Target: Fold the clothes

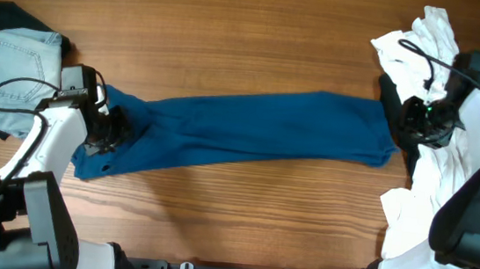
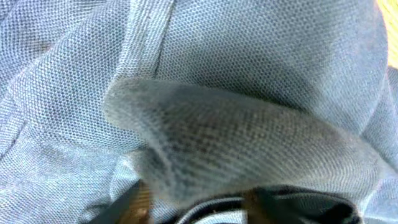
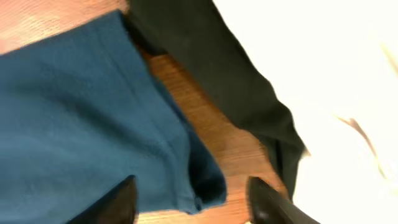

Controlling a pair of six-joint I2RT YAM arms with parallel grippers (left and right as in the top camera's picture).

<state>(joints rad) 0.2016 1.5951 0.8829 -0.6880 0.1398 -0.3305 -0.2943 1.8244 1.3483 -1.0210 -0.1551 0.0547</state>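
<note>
Fingers (image 3: 121,202) of right gripper (image 3: 193,190) spread wide, clasping nothing, poised just above the right-hand hem corner of the shirt (image 1: 258,132). Beside that corner, bare table (image 1: 233,28), then a black garment (image 3: 211,81) and a heap of white clothes (image 1: 435,38) under and around the right arm. Left gripper (image 1: 110,131) pressed into the shirt's bunched left end. Impossible to tell from its wrist view whether clenched or released, with wrinkled cloth filling nearly the whole picture. Shirt stretched as a long, narrow band across the middle of the table, from one gripper to the other, slanting slightly up toward the right. Denim shorts (image 1: 4,63) at the left edge, beyond the left arm.
</note>
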